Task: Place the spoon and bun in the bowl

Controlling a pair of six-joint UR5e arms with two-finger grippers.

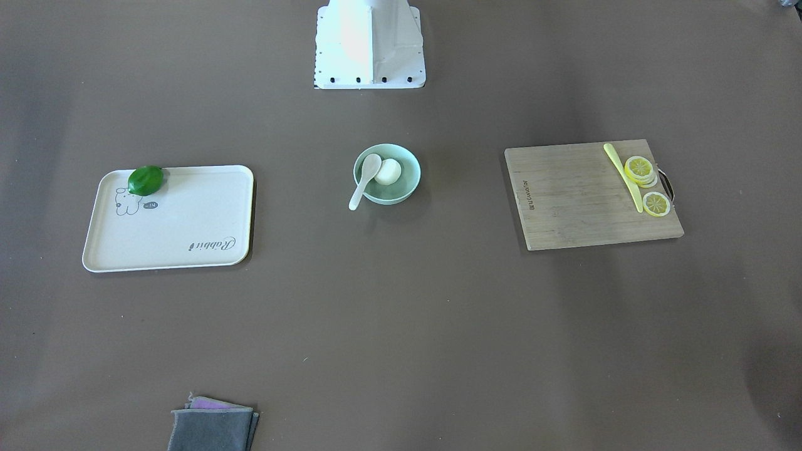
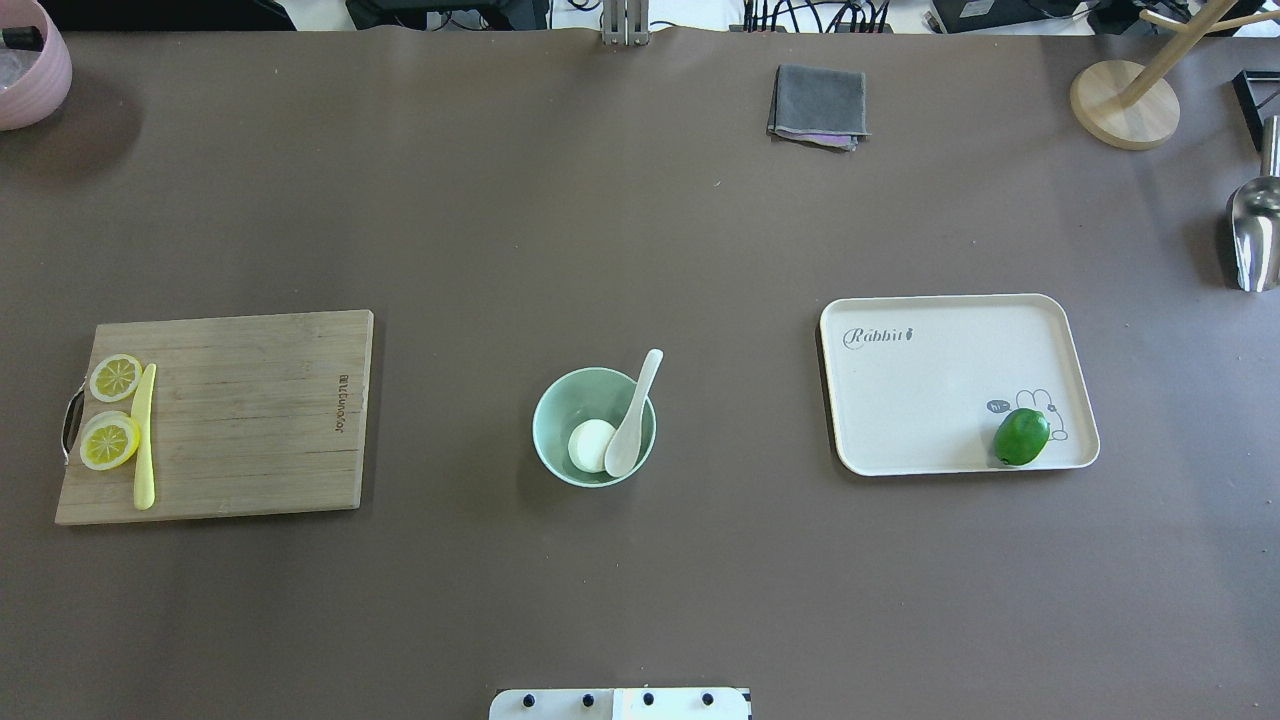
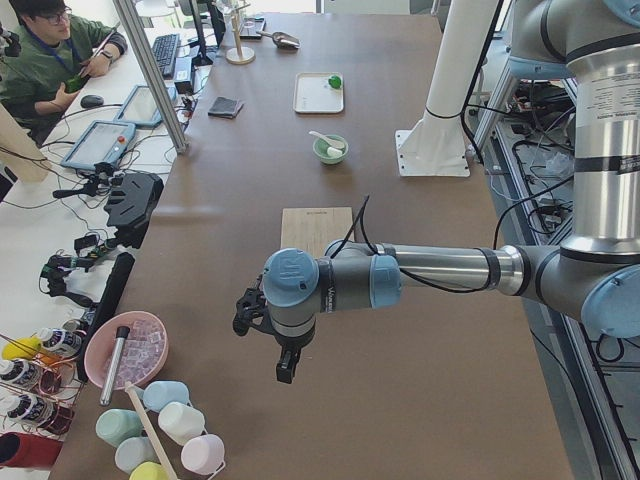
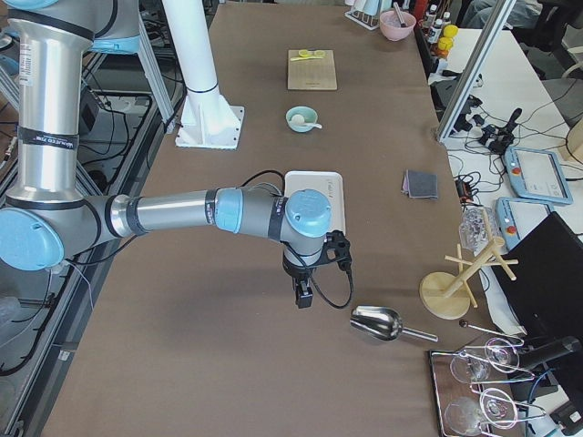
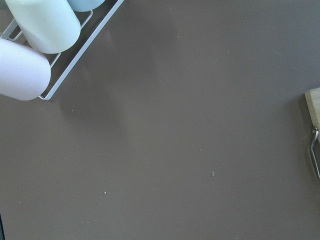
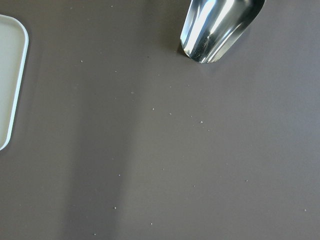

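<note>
The pale mint-green bowl (image 2: 546,412) stands at the table's middle, also in the front view (image 1: 410,177). The white bun (image 2: 587,446) lies inside it. The white spoon (image 2: 636,412) has its head in the bowl beside the bun, and its handle sticks out over the rim. Both arms are far from the bowl. The left gripper (image 3: 285,362) hangs over the table's left end. The right gripper (image 4: 303,294) hangs over the right end near the tray. They show only in the side views, so I cannot tell open or shut.
A wooden cutting board (image 2: 250,420) with lemon slices (image 2: 110,440) and a yellow knife (image 2: 144,450) lies left. A white tray (image 2: 940,390) with a green fruit (image 2: 1021,436) lies right. A grey cloth (image 2: 818,105), metal scoop (image 6: 220,27) and mug rack (image 5: 45,30) sit at the edges.
</note>
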